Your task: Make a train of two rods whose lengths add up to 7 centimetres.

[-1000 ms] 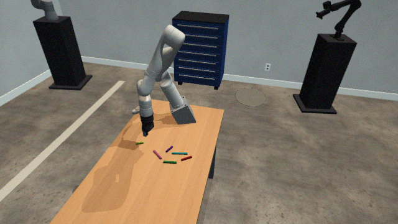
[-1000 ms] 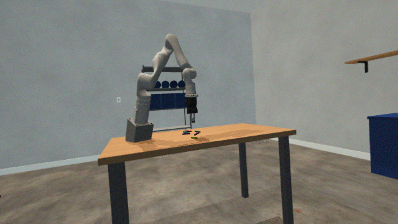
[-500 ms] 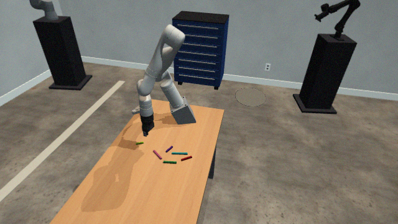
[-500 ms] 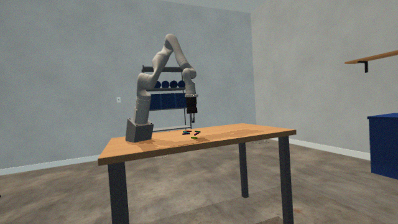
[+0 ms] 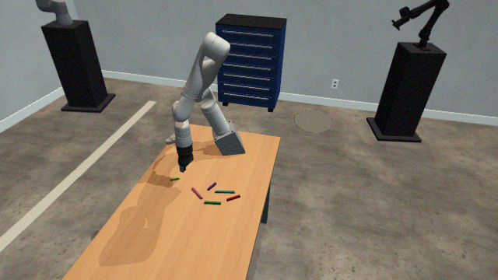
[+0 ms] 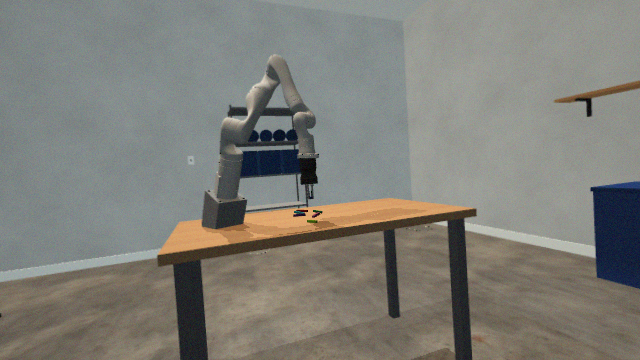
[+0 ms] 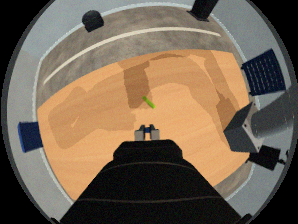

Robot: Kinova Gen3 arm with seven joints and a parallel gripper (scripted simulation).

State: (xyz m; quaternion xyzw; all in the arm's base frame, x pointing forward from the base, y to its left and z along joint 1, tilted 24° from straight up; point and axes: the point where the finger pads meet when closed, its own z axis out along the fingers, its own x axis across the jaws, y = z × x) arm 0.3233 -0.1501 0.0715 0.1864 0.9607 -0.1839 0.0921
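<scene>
Hand [image 5: 182, 169] [image 6: 310, 195] [image 7: 147, 129] clamped on the blue rod [image 7: 147, 130], I have it above the tabletop [image 5: 194, 241] [image 6: 375, 212] [image 7: 200, 160], near the lime rod [image 5: 174, 179] [image 6: 312, 221] [image 7: 149, 102]. Well apart from lime, 5 others lie spread out: purple rod [image 5: 212, 186], pink rod [image 5: 197, 193], turquoise rod [image 5: 225, 191], green rod [image 5: 212, 202], red rod [image 5: 233, 197].

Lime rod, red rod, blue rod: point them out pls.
Lime rod [image 5: 174, 179] [image 6: 312, 221] [image 7: 148, 102]: top, exterior, wrist; its middle.
Red rod [image 5: 233, 197] [image 6: 301, 210]: top, exterior; its middle.
Blue rod [image 7: 147, 130]: wrist; the part showing between the tool's fingers.
</scene>
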